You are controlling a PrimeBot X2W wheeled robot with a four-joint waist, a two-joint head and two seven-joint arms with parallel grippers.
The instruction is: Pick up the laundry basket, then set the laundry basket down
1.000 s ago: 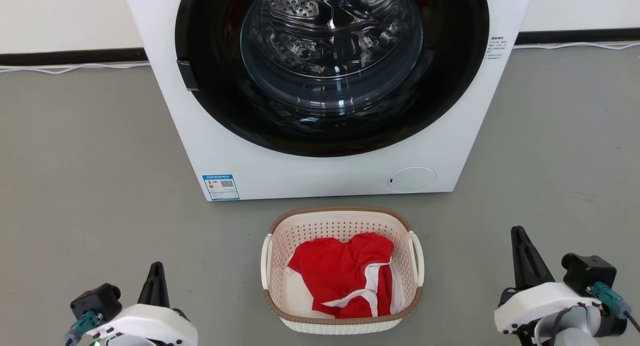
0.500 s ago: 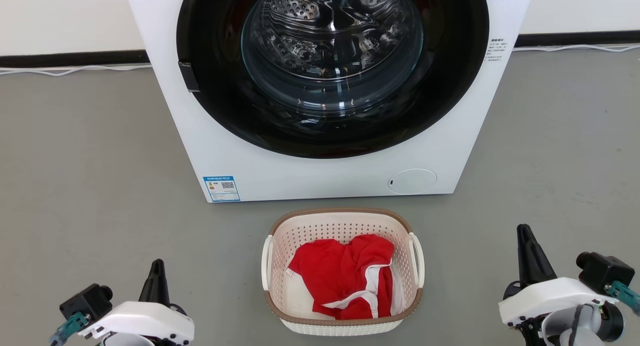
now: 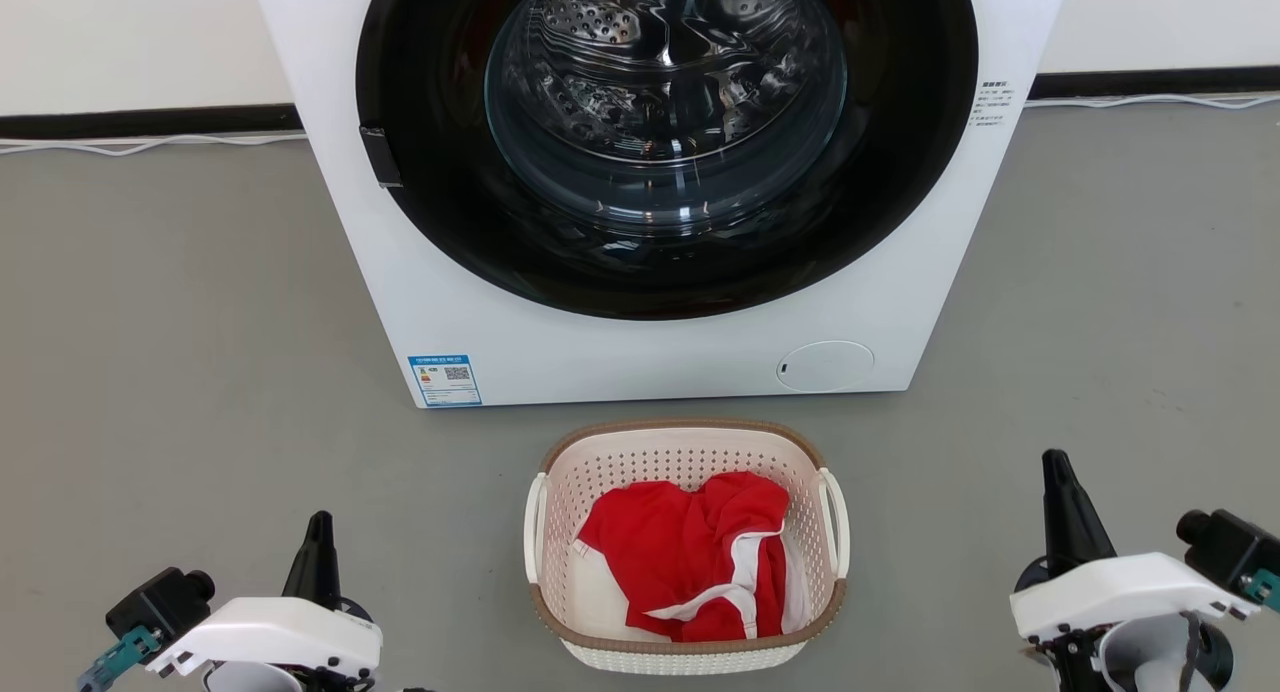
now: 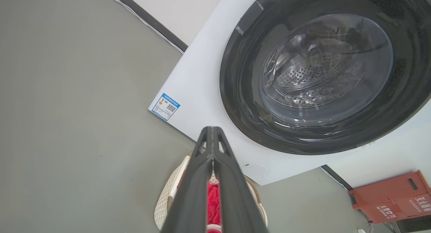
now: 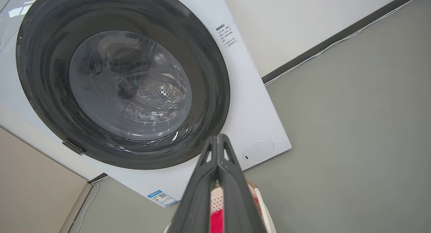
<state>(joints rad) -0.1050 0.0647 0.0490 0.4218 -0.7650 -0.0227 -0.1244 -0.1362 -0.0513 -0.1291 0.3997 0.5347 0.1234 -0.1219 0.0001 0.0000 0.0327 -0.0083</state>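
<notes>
Laundry basket (image 3: 686,655) with red cloth (image 3: 680,557), perhaps shirt

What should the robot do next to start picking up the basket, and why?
Probably open both claws first. The left claw and the right claw are shut and empty, each well out to its own side of the laundry basket. The basket sits on the floor in front of the washer, and its left handle and right handle are free to grasp.
</notes>
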